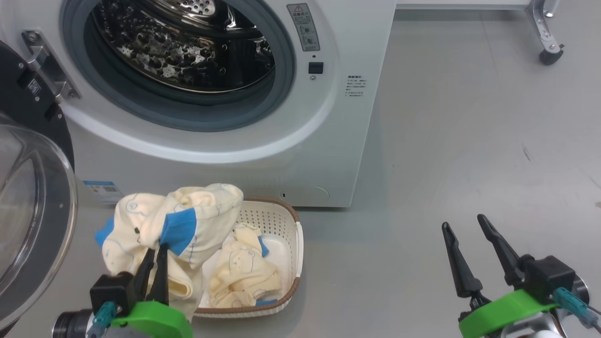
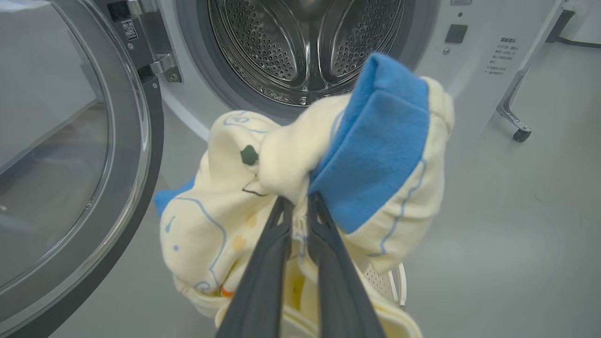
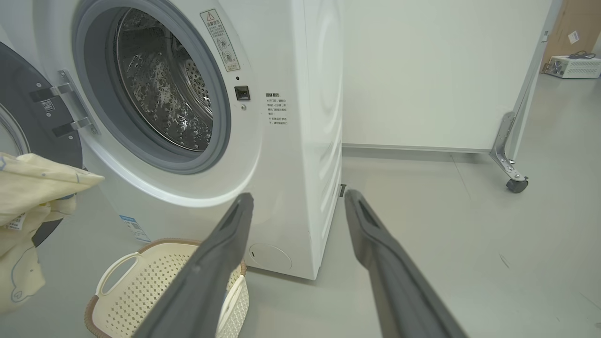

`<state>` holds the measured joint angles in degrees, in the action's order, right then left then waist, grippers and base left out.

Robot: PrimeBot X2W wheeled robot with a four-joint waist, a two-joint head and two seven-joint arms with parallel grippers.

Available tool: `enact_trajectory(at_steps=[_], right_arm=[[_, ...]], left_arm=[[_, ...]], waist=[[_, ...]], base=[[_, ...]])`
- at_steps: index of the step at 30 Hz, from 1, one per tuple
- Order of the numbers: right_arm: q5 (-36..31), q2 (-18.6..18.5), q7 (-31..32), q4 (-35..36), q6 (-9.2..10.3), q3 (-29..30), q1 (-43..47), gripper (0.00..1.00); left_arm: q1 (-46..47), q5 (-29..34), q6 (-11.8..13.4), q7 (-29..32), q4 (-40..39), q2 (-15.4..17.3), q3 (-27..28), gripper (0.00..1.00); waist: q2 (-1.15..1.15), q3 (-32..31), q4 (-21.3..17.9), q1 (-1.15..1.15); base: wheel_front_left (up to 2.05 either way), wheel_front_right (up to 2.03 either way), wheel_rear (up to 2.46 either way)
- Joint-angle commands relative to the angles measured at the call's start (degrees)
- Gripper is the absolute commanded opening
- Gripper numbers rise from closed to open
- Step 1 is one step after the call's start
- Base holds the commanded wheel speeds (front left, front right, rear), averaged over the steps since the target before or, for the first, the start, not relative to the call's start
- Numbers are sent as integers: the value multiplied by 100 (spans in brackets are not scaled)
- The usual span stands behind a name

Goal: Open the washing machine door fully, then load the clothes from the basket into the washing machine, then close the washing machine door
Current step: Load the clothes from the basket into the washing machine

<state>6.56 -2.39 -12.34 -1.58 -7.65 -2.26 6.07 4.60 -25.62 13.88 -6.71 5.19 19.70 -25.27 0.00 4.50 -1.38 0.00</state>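
Left gripper (image 1: 156,251) was clamped on clothes (image 1: 206,206) above basket (image 1: 292,213); door (image 1: 28,108) stood open, drum (image 1: 178,47) empty, more clothes in basket, closing pending.

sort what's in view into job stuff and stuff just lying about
Job: big white front-loading washing machine; round black-rimmed glass door, open; cream perforated plastic basket; cream-yellow and blue fabric clothes.
Lying about: grey metal castor leg; white vented box.

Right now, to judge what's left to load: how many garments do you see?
2. The first garment hangs from the shut left gripper over the basket; the second garment lies in the basket. More could be hidden beneath them.
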Motion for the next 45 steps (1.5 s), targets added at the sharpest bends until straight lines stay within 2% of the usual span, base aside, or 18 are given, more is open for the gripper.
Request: enact_trajectory(at_steps=[1,10,20,26,33,41,45], right_arm=[[45,-49,-12,163,16,-149,-249,100],[113,-49,-84,148,16,-207,-444,100],[276,-49,-213,35,16,-274,-829,100],[436,-49,-258,-97,16,-388,-1110,100],[571,-49,-263,-34,16,-488,-1283,100],[697,-49,-265,54,16,-512,-1433,100],[791,-49,-265,85,16,-620,-1533,100]], left_arm=[[450,-34,169,-37,-110,121,247,0],[1122,-239,-129,258,457,190,298,0],[2485,-611,-614,900,1342,392,513,0],[3626,-810,-1011,1431,2081,647,631,0],[4516,-946,-1306,2020,2653,843,645,0],[5639,-851,-1581,2553,3135,1135,549,0],[6151,-739,-1631,2681,3350,1314,519,0]], waist=[[0,87,-35,0],[0,515,-218,0],[0,1223,-627,0],[0,1647,-953,0],[0,1950,-1179,0],[0,2398,-1435,0],[0,2635,-1587,0]], base=[[0,0,0],[0,0,0],[0,0,0],[0,0,0],[0,0,0],[0,0,0],[0,0,0]])
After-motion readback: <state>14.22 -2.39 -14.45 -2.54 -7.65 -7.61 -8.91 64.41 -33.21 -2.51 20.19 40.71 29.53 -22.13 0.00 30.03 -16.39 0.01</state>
